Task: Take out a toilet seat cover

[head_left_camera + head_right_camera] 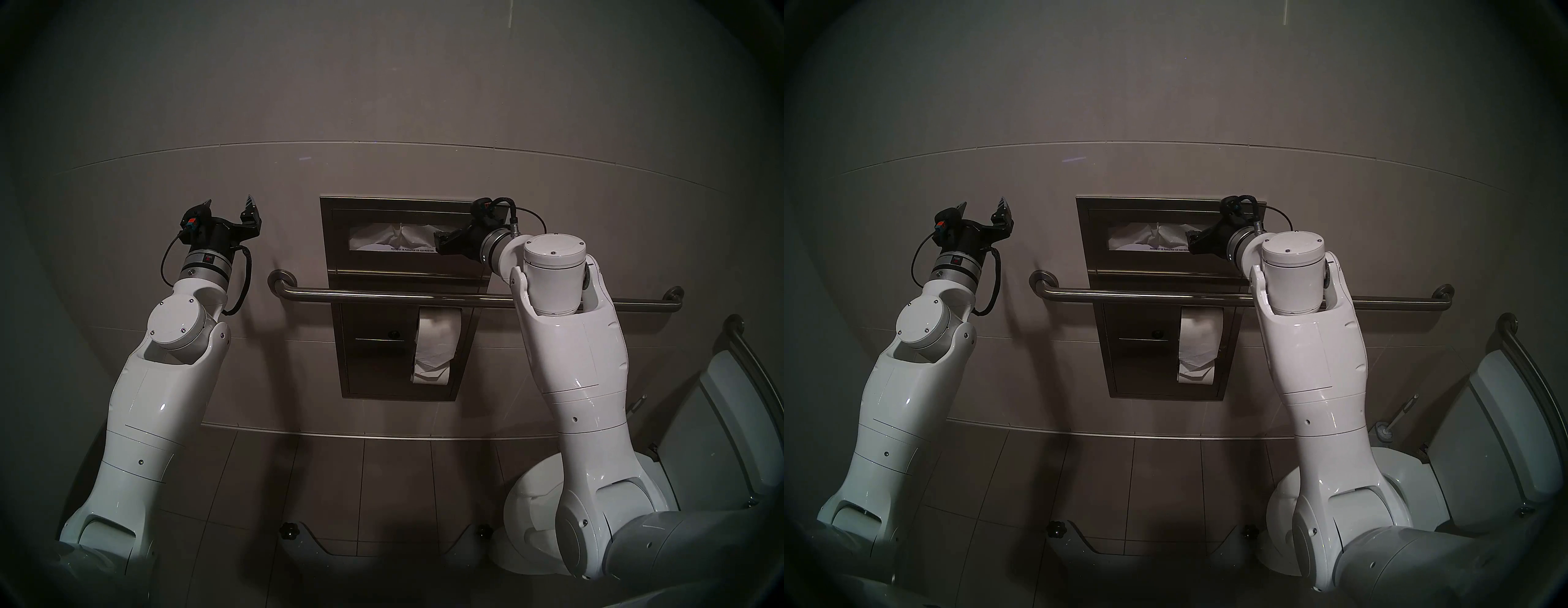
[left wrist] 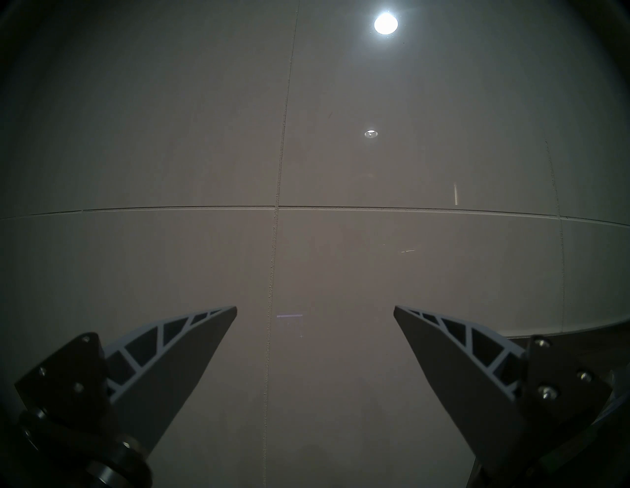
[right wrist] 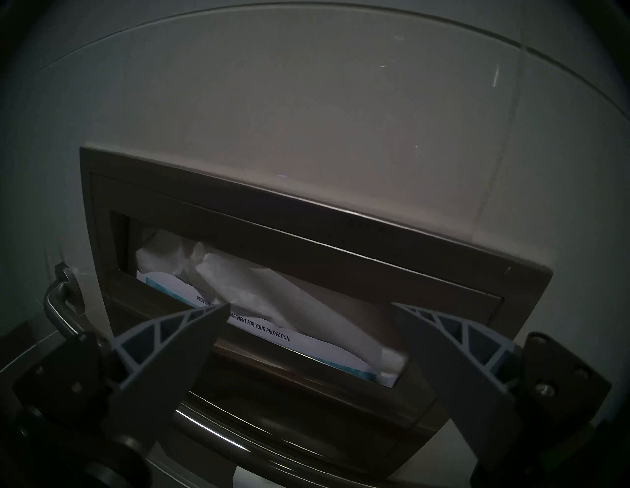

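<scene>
Grey tiled wall (image 1: 382, 106) faces me; crinkled white tissue seat cover (image 3: 259, 289) sits inside the recessed steel dispenser (image 3: 306, 235). My right gripper (image 3: 308, 308) gapes wide before it, empty; left gripper (image 2: 315, 308) likewise, far left.

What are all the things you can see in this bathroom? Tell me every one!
Crinkled white tissue-paper seat cover: one showing, white, bunched in the dispenser's slot.
Recessed steel wall dispenser: one, grey metal, middle of the wall.
Printed white-and-teal card: one, along the slot's bottom edge.
Steel grab bars: two, silver, one horizontal across the dispenser, one by the toilet.
White toilet paper roll: one, white, lower dispenser, its tail hanging down.
White toilet: one, white, far right.
Round ceiling light: one, bright, seen from the left wrist.
Left end effector: one, black, open, beside bare wall.
Right end effector: one, black, open, at the slot's right end.
</scene>
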Controlling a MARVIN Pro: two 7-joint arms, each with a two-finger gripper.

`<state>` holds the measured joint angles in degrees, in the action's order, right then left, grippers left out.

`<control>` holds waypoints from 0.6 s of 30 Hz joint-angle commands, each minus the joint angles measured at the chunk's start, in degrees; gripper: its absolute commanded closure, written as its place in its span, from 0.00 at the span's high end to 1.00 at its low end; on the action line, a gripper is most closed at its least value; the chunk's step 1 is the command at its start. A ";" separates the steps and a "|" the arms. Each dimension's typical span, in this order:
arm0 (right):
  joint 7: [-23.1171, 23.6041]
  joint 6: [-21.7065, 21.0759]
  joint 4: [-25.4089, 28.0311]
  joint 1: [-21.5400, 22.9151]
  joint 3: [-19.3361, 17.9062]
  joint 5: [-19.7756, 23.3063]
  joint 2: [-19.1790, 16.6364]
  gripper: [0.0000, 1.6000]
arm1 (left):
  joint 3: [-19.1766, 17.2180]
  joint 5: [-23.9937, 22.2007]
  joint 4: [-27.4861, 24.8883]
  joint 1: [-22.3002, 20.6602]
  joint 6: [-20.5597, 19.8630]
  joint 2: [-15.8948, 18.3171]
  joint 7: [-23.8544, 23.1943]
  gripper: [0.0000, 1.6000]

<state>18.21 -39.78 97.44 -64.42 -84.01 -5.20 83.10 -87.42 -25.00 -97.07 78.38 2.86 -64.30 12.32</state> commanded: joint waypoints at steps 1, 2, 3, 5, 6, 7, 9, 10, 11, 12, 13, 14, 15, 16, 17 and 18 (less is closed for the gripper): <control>-0.80 3.01 -1.18 1.56 -0.42 0.60 1.50 1.00 | -0.41 -0.01 -1.60 -1.83 0.56 0.10 -0.09 1.00; -0.64 3.46 -1.65 1.48 -0.24 0.66 1.52 1.00 | -0.41 -0.01 -1.60 -1.83 0.56 0.10 -0.09 1.00; -0.43 3.76 -2.10 1.49 -0.14 0.79 1.59 1.00 | -0.41 -0.01 -1.60 -1.83 0.56 0.10 -0.09 1.00; -0.41 4.43 -3.13 1.61 0.00 0.77 1.54 1.00 | -0.41 -0.01 -1.60 -1.83 0.56 0.10 -0.09 1.00; -0.49 4.69 -3.72 1.77 -0.09 0.79 1.54 1.00 | -0.41 -0.01 -1.60 -1.83 0.56 0.10 -0.09 1.00; -0.67 4.99 -4.62 2.11 -0.26 0.75 1.51 1.00 | -0.41 -0.01 -1.60 -1.83 0.56 0.10 -0.08 1.00; -1.04 5.60 -6.30 2.83 -0.49 0.65 1.45 1.00 | -0.40 -0.01 -1.59 -1.83 0.56 0.10 -0.08 1.00; -1.15 5.84 -7.08 3.22 -0.55 0.60 1.40 1.00 | -0.40 -0.01 -1.59 -1.83 0.56 0.11 -0.08 1.00; -1.33 6.16 -8.04 3.68 -0.61 0.57 1.42 1.00 | -0.40 -0.01 -1.59 -1.82 0.56 0.11 -0.08 1.00; -1.37 6.45 -8.78 4.05 -0.61 0.59 1.43 1.00 | -0.40 -0.01 -1.59 -1.82 0.55 0.11 -0.08 1.00; -1.51 6.90 -9.48 4.43 -0.47 0.46 1.46 1.00 | -0.40 -0.01 -1.58 -1.82 0.55 0.11 -0.08 1.00; -1.68 7.19 -10.11 4.80 -0.41 0.44 1.60 1.00 | -0.40 -0.01 -1.58 -1.81 0.55 0.12 -0.08 1.00; -2.07 7.94 -10.82 5.15 -0.45 0.42 1.86 1.00 | -0.39 -0.01 -1.57 -1.81 0.55 0.12 -0.08 1.00; -2.33 8.10 -11.42 5.60 -0.51 0.48 2.12 1.00 | -0.39 -0.01 -1.57 -1.80 0.54 0.12 -0.08 1.00; -2.53 8.35 -11.93 6.09 -0.47 0.43 2.26 1.00 | -0.39 -0.01 -1.56 -1.80 0.54 0.13 -0.08 1.00; -2.60 8.58 -12.47 6.52 -0.43 0.40 2.33 1.00 | -0.39 -0.01 -1.56 -1.79 0.54 0.13 -0.08 1.00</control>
<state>16.74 -34.36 85.69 -63.21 -84.40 -4.29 84.76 -87.41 -25.02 -97.07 78.39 2.84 -64.28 12.34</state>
